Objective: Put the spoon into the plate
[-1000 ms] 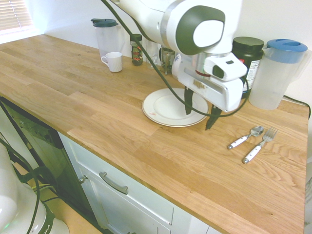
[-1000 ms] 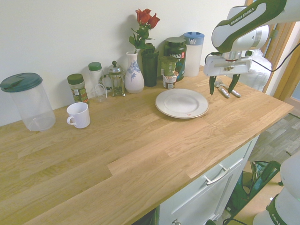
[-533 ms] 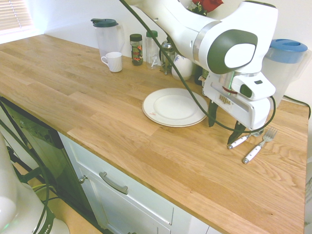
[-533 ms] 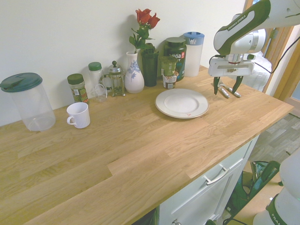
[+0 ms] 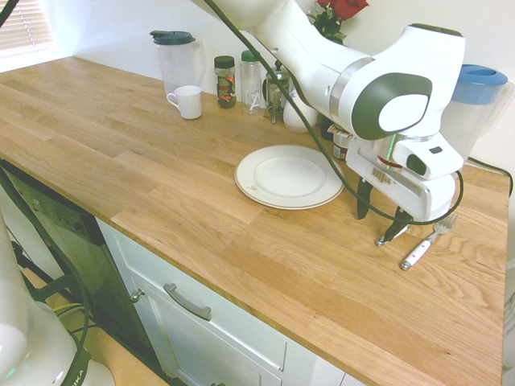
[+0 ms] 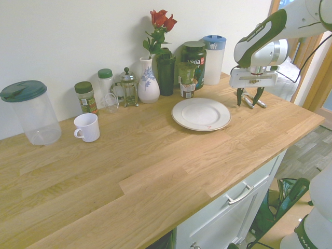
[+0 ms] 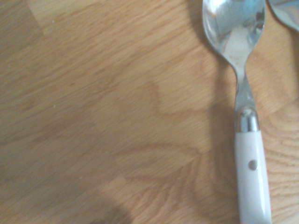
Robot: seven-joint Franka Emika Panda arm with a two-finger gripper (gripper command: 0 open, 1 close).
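Observation:
The spoon (image 7: 251,170), with a shiny oval bowl and a white handle, lies flat on the wooden counter to the right of the plate (image 5: 251,183). In the first exterior view only its handle end (image 5: 381,240) shows below the hand. My gripper (image 5: 380,215) is down at the counter over the spoon, open, with one dark finger on each side of it. In the second exterior view the gripper (image 6: 247,97) hangs just right of the white plate (image 6: 179,117), which holds nothing.
A white-handled fork (image 5: 422,248) lies right beside the spoon. Behind them stand a blue-lidded pitcher (image 5: 475,108), a dark jar (image 6: 193,62), a vase with roses (image 6: 148,83) and small jars. A white mug (image 5: 188,102) stands far left.
My gripper has moved from above the plate's right rim over to the spoon and come down close to the counter. Spoon, fork and plate lie where they were.

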